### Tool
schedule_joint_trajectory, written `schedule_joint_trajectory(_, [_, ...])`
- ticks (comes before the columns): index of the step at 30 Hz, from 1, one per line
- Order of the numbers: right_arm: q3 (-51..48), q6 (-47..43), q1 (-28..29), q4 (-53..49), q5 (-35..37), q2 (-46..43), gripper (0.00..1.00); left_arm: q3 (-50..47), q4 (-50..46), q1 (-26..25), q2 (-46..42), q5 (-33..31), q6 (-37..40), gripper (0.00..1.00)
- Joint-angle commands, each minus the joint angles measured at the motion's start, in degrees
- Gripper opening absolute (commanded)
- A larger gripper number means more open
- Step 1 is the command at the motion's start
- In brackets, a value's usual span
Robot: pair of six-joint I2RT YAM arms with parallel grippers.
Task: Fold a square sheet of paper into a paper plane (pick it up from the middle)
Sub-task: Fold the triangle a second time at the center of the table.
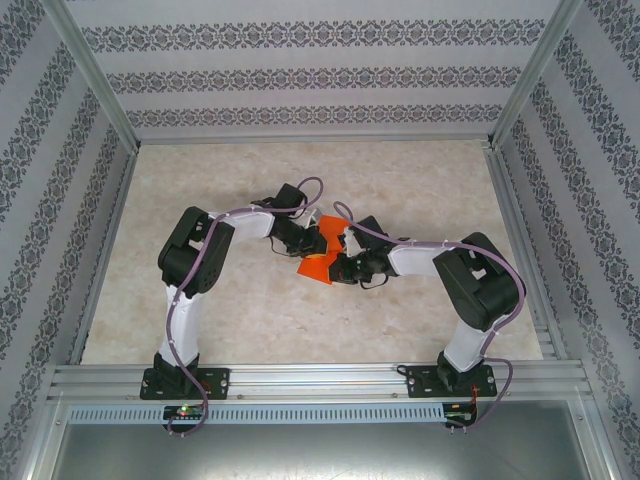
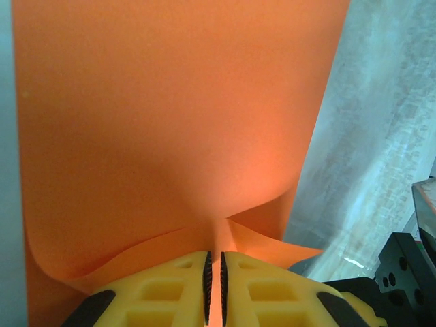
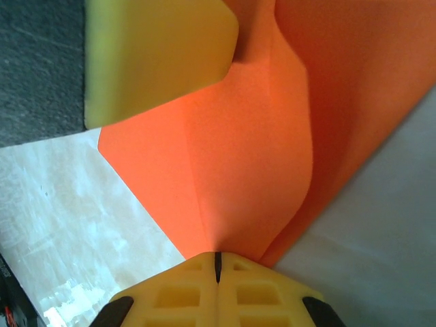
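The square sheet of paper (image 1: 322, 252) is bright orange-red and lies partly folded between both arms on the middle of the table. My left gripper (image 2: 214, 283) is slightly open at its near edge, and the paper (image 2: 163, 122) bulges away beyond the yellow fingers (image 2: 170, 293). My right gripper (image 3: 218, 262) is shut on the right edge, where the sheet (image 3: 245, 163) shows a crease running away from the fingertips. A yellow finger of the left gripper (image 3: 157, 58) presses the paper at the top of the right wrist view. In the top view the left gripper (image 1: 303, 243) and right gripper (image 1: 343, 265) face each other across the sheet.
The table top (image 1: 300, 320) is pale marble-patterned, fenced by aluminium rails (image 1: 310, 375) in front and patterned walls (image 1: 300, 80) around. Both arm bases stand at the near edge, with free room on either side of the grippers.
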Motion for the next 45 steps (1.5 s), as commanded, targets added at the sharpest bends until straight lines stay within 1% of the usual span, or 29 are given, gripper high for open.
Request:
schedule_joint_trajectory(1, [-0.5,-1.8,0.2,-9.2,4.4,-0.2,0.00,0.9,-3.5,0.0,2.6,-6.8,3.1,0.17])
schedule_joint_trajectory(5, [0.6,-0.2,-0.6,-8.1,1.9,-3.6,0.02,0.9,-5.3,0.0,3.7,-9.9,4.7,0.17])
schedule_joint_trajectory(8, [1.5,3.1,-2.1,-4.7,0.1,-7.3,0.02,0.1,-4.8,0.0,4.2,-9.9,4.8,0.17])
schedule_joint_trajectory(11, [2.5,5.6,-3.4,-1.7,-1.0,-7.8,0.01,-1.0,-3.8,0.0,4.3,-9.8,4.6,0.17])
schedule_joint_trajectory(14, [3.9,7.2,-4.3,1.3,-3.3,-5.2,0.01,-1.6,-2.8,0.0,4.4,-9.1,4.1,0.17])
schedule_joint_trajectory(16, [5.6,7.2,-4.5,1.6,-3.9,-3.4,0.01,-1.8,-2.5,0.0,4.3,-8.8,4.1,0.17])
schedule_joint_trajectory(22, [9.6,4.7,-4.8,-0.7,-2.7,2.7,0.01,-2.7,-1.9,0.0,3.9,-8.4,3.8,0.18])
schedule_joint_trajectory(31, [12.7,0.4,-6.3,-4.5,2.0,8.3,0.00,-3.9,-0.7,0.0,3.8,-7.6,3.4,0.18])
schedule_joint_trajectory(35, [12.6,0.0,-6.8,-4.1,1.3,10.1,0.00,-4.4,-0.1,0.2,3.8,-7.2,3.0,0.18])
schedule_joint_trajectory(39, [11.6,-0.4,-7.8,-4.1,0.1,8.1,0.00,-4.8,0.0,0.5,3.7,-6.9,2.9,0.18])
schedule_joint_trajectory(45, [9.7,-0.7,-8.6,-5.4,-2.2,1.3,0.00,-4.8,0.1,1.2,3.7,-6.7,2.9,0.18])
